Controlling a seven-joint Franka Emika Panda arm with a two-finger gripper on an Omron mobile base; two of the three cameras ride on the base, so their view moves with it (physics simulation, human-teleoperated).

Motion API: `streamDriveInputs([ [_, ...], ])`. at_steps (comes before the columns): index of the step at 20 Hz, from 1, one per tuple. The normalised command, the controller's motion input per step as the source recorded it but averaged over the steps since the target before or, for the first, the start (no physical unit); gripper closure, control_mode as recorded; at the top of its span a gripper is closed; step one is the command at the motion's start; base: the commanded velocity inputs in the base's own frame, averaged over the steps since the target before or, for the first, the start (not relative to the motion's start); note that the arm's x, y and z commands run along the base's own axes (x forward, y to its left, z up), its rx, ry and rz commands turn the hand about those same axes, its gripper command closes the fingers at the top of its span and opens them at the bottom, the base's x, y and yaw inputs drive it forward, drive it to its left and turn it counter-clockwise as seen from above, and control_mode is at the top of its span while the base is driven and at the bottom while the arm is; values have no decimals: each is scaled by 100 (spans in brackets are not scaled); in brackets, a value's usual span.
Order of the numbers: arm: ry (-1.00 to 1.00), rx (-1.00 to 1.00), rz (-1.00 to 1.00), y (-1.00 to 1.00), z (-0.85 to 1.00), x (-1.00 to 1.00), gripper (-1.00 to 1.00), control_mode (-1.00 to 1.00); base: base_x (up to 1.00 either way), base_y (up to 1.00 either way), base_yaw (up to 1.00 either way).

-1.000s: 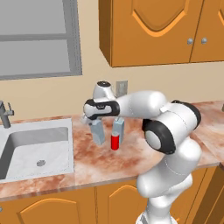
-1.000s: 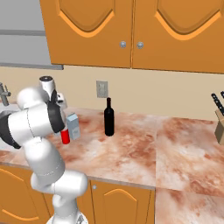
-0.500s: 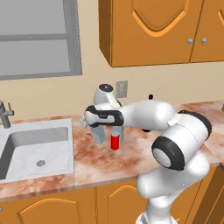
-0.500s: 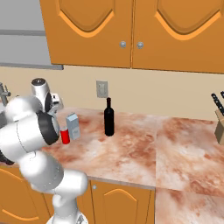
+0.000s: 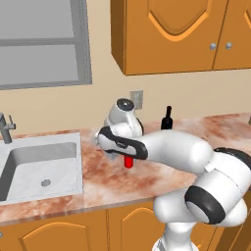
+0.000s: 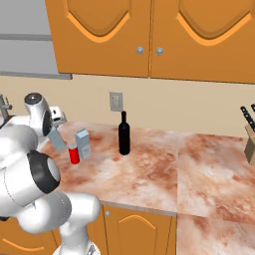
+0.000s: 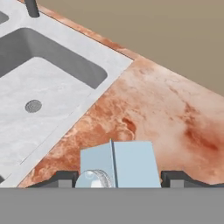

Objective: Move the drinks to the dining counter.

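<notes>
I find the gripper (image 7: 117, 179) half-open, its tips flanking a carton (image 7: 118, 165); grip unconfirmed. Can (image 6: 74, 155) stands at seven o'clock: I advise lifting straight up.

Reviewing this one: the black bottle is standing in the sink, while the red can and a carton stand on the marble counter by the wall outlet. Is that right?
Not quite. The black bottle is not in the sink; it stands upright on the marble counter, below the wall outlet, as the right base view shows. The red can and a carton do stand on that counter.
</notes>
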Motion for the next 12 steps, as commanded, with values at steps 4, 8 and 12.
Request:
streamDriveInputs([
  [4,0,5,0,0,60,-12,100,-100,0,0,0],
  [8,0,0,-3,-1,46,-32,100,-100,0,0,0],
  [12,-1,6,-7,-19,51,-53,100,-100,0,0,0],
])
